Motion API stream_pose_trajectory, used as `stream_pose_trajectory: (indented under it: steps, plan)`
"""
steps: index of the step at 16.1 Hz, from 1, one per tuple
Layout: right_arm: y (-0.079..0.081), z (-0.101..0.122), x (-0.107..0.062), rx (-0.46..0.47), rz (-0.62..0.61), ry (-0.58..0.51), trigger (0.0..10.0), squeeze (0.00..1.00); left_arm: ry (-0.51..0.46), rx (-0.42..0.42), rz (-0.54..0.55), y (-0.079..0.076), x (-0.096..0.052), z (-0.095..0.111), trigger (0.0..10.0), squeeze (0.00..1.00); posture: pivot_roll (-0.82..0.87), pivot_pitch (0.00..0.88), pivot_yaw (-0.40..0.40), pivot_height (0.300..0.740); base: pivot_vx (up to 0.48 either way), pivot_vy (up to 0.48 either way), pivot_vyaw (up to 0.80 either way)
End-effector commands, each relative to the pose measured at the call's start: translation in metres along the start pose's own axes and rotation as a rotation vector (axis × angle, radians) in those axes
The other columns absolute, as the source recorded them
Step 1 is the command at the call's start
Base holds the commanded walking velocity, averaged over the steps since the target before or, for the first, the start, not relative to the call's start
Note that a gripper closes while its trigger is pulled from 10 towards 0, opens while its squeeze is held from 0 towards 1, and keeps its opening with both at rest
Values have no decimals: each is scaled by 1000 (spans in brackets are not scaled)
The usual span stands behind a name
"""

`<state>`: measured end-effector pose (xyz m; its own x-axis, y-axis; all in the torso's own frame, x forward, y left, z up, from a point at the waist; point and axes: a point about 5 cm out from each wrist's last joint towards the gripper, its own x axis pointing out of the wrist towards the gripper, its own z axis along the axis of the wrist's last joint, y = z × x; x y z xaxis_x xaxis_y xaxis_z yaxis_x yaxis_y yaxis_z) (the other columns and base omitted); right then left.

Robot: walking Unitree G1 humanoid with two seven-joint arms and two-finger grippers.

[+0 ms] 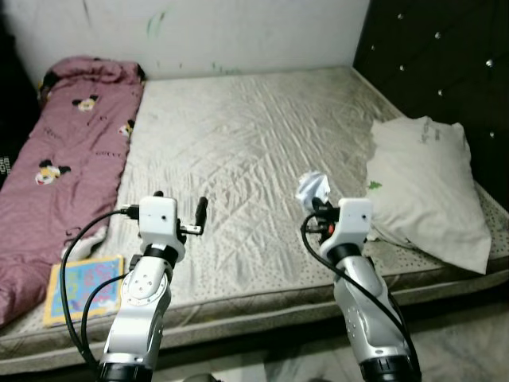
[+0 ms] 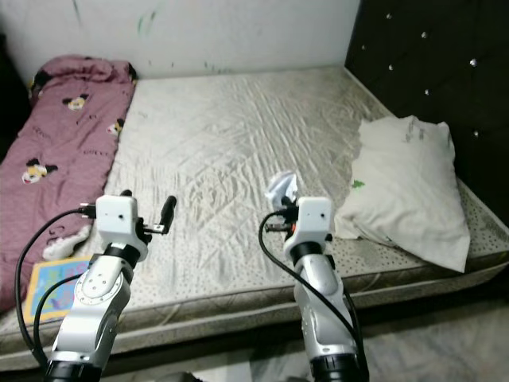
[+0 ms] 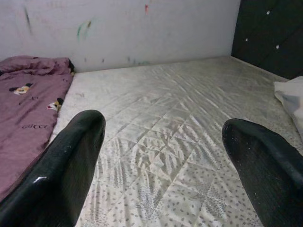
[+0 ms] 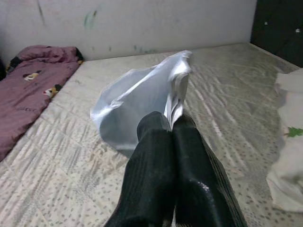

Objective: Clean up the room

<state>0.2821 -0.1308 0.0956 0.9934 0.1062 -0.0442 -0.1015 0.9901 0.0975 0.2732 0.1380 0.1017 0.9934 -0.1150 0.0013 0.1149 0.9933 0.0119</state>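
Pinching a thin plastic bag between its closed fingers, the right end effector holds it well above the mattress, near the front edge and just beside the white pillow. The bag stands up crumpled from the fingertips — translucent, pale blue-white, and light enough to flutter or slip, by the look of it. The left end effector hovers over the mattress further to the left with its fingers spread wide and nothing between them.

Beyond the two arms, the bed carries more: a pink blanket with cartoon mouse prints lies bunched along the left side up to the wall, and a colourful picture book sits at the front left corner, just beside the blanket's edge. The pillow lies against the dark padded headboard on the right.

As a judgement, the clean-up is at an early stage — one piece of litter is in hand but not yet thrown away, while the book and the rumpled blanket look untouched.
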Motion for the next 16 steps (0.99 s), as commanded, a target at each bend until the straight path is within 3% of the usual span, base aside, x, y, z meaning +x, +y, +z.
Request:
stream_pose_trajectory:
  steps: [1,3,16]
  plan:
    - [-5,2,0,-2,-13,-3,10000,0,6,-5,-23,-5,1,1,10000,0,1,0,36,740,0,480,-500]
    - [-5,2,0,-2,-11,-1,10000,0,7,-8,-22,-5,1,1,10000,0,2,0,34,740,0,480,-719]
    - [-3,-1,-1,3,0,10,10000,0,18,-17,-19,-5,1,0,10000,0,-4,0,36,740,0,480,0]
